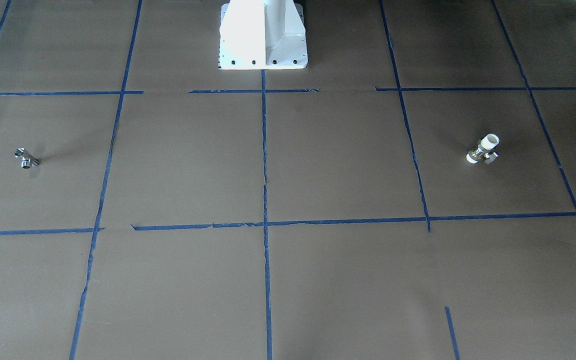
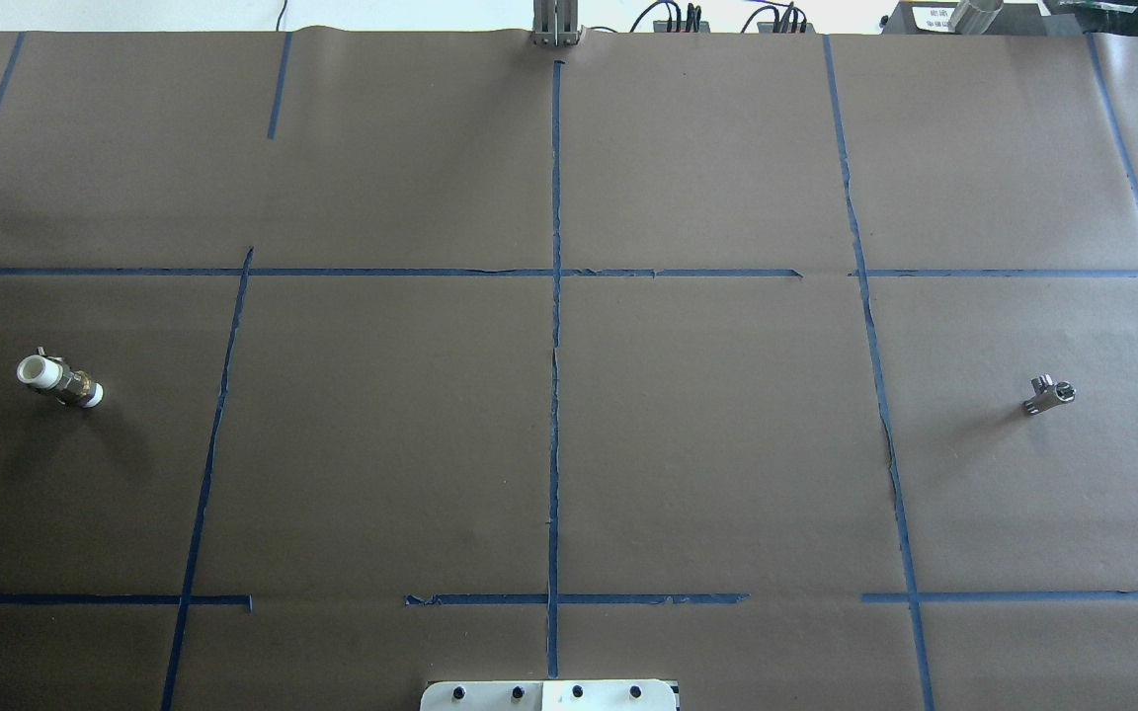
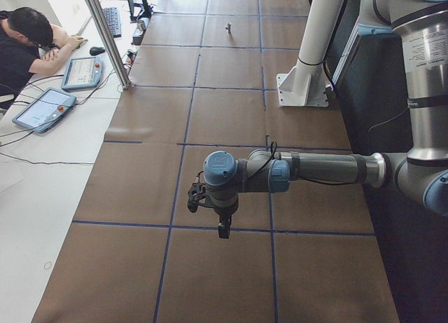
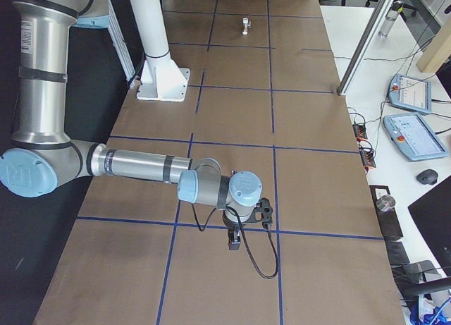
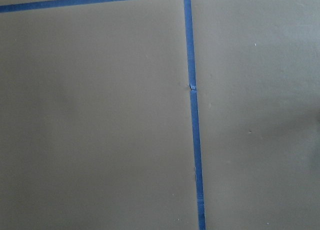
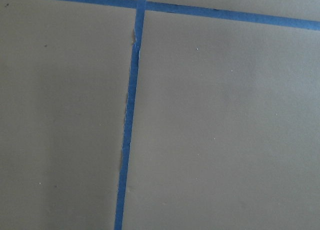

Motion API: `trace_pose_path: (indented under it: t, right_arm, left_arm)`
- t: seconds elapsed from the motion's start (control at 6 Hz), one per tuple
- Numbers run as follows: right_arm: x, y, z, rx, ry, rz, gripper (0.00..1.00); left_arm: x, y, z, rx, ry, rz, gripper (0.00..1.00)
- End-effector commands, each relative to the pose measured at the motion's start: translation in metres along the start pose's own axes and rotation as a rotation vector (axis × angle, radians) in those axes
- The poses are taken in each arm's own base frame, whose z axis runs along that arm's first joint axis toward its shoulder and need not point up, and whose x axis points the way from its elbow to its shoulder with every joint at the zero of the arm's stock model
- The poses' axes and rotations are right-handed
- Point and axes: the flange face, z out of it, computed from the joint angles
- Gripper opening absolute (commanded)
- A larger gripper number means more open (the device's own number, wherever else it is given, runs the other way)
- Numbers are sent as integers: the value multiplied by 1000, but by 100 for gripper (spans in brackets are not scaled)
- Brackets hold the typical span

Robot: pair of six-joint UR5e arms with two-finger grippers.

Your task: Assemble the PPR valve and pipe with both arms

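The PPR valve, with white ends and a brassy middle band, lies on the brown paper at the far left of the overhead view. It also shows in the front view and far off in the right side view. The chrome T-shaped pipe lies at the far right; it also shows in the front view and the left side view. My left gripper and right gripper point down over the table's two ends. I cannot tell whether they are open or shut. Both wrist views show only paper and tape.
The white pedestal stands at the robot's side of the table, middle. Blue tape lines grid the brown paper. An operator sits beside teach pendants. An aluminium post stands at the table edge.
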Motion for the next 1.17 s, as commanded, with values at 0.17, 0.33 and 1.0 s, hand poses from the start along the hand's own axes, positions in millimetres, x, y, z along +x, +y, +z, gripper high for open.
trace_pose_path:
  t: [0.17, 0.33, 1.0]
  right_arm:
    - [-3, -3, -4, 9, 2, -8, 100]
    - [-6, -8, -7, 13, 3, -15, 100]
    - [-8, -14, -10, 20, 4, -21, 100]
  left_arm:
    - [15, -3, -5, 8, 3, 36, 100]
    - [24, -7, 7, -22, -4, 52, 100]
    - [79, -91, -49, 165, -2, 243, 100]
